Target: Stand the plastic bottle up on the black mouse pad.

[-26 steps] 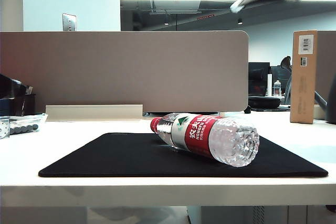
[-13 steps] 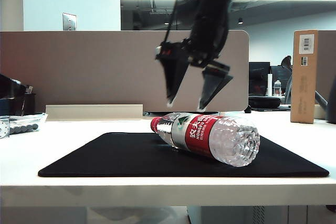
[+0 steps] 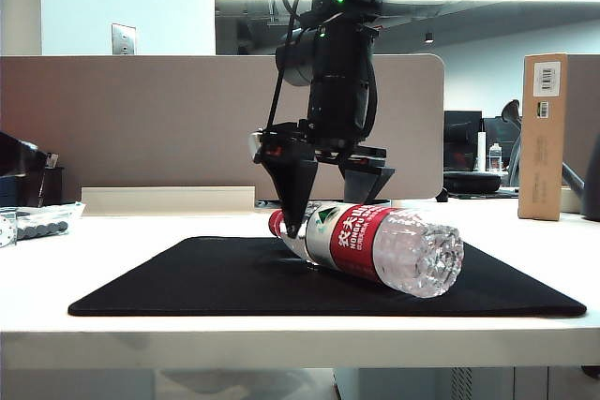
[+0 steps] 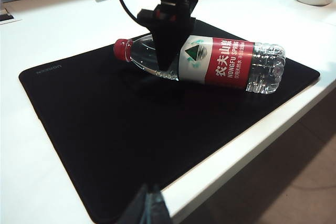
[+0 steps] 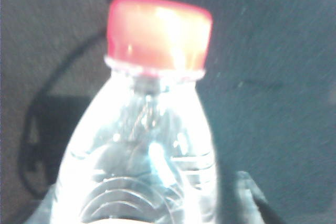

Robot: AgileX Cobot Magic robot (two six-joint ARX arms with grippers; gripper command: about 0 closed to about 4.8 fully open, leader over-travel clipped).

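While flat, plastic bottle between right end effector fingers

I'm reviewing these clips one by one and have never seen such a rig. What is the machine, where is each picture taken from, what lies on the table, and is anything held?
It is a robot with two arms, each ending in a two-finger gripper. One picture comes from a camera off the arms, facing the table; the other two come from cameras on the wrists.

On the white table lies the black mouse pad, and on it the plastic bottle rests on its side, red cap toward the left of the exterior view.

The right gripper hangs over the bottle's neck end, jaws open, one finger on each side. Its wrist camera looks straight down at the cap and shoulder. Nothing is held yet.

The left gripper shows only as a dark tip at the picture's edge, away from the bottle; whether it is open or shut cannot be told.
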